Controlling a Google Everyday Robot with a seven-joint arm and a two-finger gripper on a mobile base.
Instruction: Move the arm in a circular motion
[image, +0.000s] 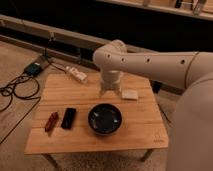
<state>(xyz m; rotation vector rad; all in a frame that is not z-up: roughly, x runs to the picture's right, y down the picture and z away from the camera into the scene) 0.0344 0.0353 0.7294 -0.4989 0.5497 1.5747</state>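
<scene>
The cream-white arm (155, 62) reaches in from the right, with small dark holes along its thick segment and a rounded elbow (107, 55) above the table's far middle. Its narrow wrist drops down to the gripper (109, 93), which hangs well above the wooden table (140, 125), behind the black bowl and left of the small white block.
A black bowl (105, 119) sits mid-table. A black flat item (68, 118) and a red-brown item (51, 121) lie at the left. A white block (130, 94) lies at the far right, a white bottle-like item (76, 74) at the far left. Cables and a box (34, 69) lie on the floor.
</scene>
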